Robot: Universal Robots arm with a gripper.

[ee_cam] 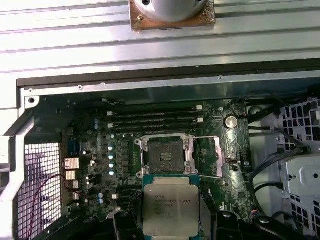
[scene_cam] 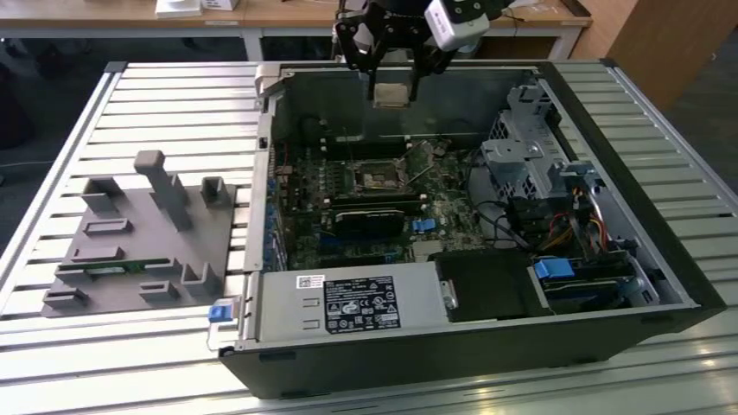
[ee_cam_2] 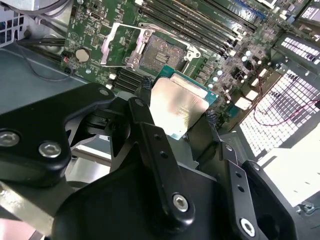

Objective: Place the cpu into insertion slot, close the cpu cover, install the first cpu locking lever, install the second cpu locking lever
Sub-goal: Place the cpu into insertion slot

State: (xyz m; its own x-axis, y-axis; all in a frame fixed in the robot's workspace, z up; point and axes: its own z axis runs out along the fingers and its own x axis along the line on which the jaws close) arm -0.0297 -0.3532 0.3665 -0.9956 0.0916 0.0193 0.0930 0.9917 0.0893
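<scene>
1. cpu [scene_cam: 391, 93]: held by gripper [scene_cam: 392, 90], up in the air over far end of open pc case [scene_cam: 461, 363]. Clear of the board, touching nothing else.
2. Gripper state: jaws closed on the cpu, pinching two opposite edges. Second wrist view shows this best: gripper [ee_cam_2: 178, 100], cpu [ee_cam_2: 177, 107] w/ dull silver top facing the camera, green edge showing on one side.
3. cpu sits roughly level btwn the jaws in first wrist view [ee_cam: 170, 205]. Print on lid visible, not read.
4. Insertion slot [scene_cam: 378, 175]: on the motherboard [scene_cam: 346, 233], mid-case, nearer than the cpu in the exterior view and lower. Empty; dark contact field bare in both wrist views [ee_cam: 167, 155] [ee_cam_2: 162, 50].
5. cpu cover [ee_cam: 219, 155]: swung open, lying off to one side of the slot, not over it. Seen in second wrist view as a silvery frame [ee_cam_2: 117, 45] just beside the slot.
6. Memory slots [ee_cam: 155, 120]: row of long dark strips beside the slot. Coin cell [ee_cam: 230, 121] near cover's far corner.
7. Psu box [scene_cam: 346, 304]: near end of case, labelled face up, well apart from the gripper.
8. Grey fixture block [scene_cam: 138, 242]: outside the case, on the exterior view's left, on slatted table [scene_cam: 116, 372].
</scene>
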